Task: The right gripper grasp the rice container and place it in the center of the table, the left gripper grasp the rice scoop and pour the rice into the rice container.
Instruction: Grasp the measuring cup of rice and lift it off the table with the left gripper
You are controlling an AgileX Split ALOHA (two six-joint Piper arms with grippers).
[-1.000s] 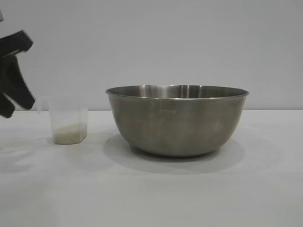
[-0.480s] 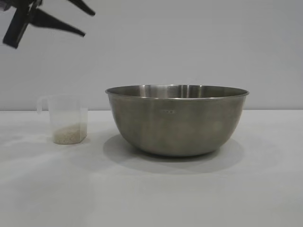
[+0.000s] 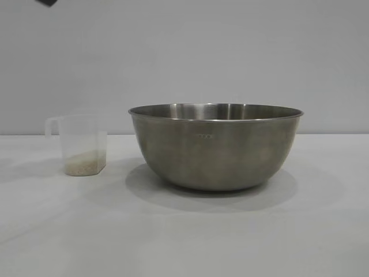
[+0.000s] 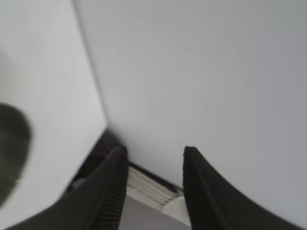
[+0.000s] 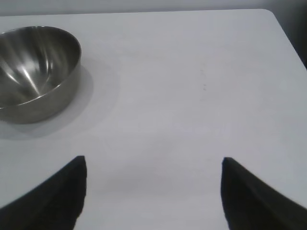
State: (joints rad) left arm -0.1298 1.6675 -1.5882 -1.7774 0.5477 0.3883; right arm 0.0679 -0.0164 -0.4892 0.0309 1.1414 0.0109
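Observation:
The rice container (image 3: 216, 147), a large steel bowl, stands on the white table (image 3: 184, 236) near its middle. It also shows in the right wrist view (image 5: 33, 72). The rice scoop (image 3: 82, 144), a clear plastic cup with a side handle, stands to the bowl's left with rice (image 3: 85, 163) in its bottom. My left gripper (image 4: 154, 153) is open and empty, raised high above the scoop; only a dark tip (image 3: 47, 2) shows at the exterior view's top left. My right gripper (image 5: 153, 160) is open and empty above bare table, well away from the bowl.
A plain wall stands behind the table. The table's far edge and rounded corner (image 5: 268, 14) show in the right wrist view. The left wrist view looks at a wall corner and a dark strip (image 4: 96, 153) along it.
The left gripper has risen from beside the scoop up to the top left, nearly out of the exterior view. The scoop and the bowl have not moved.

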